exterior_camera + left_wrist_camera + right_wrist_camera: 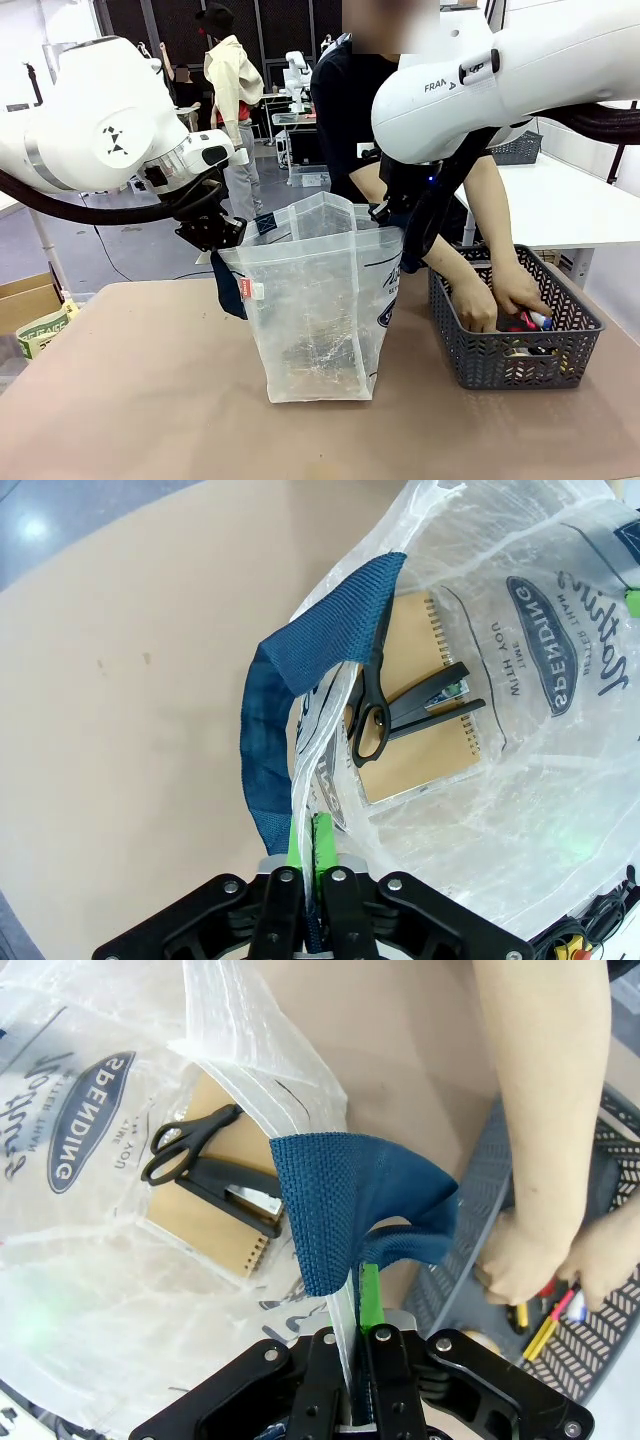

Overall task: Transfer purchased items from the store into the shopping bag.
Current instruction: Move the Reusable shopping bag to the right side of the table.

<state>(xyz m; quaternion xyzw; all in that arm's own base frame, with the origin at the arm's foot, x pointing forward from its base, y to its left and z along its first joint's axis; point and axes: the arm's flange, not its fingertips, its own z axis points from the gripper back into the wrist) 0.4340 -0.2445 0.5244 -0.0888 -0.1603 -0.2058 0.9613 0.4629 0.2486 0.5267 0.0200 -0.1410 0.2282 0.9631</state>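
1. Shopping bag stands between the two grippers with its mouth wide open.
2. Left gripper is pinched tight on the bag's rim, beside a blue strap.
3. Right gripper is pinched tight on the other rim.
4. Scissors, a stapler and a notebook lie in the bag, below both grippers.
5. Basket sits near the right gripper, lower down, with a person's hands inside.

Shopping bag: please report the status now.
Left gripper, right gripper shut on bag rim. Notebook, scissors, stapler inside. Person's hands in basket, clear of bag.
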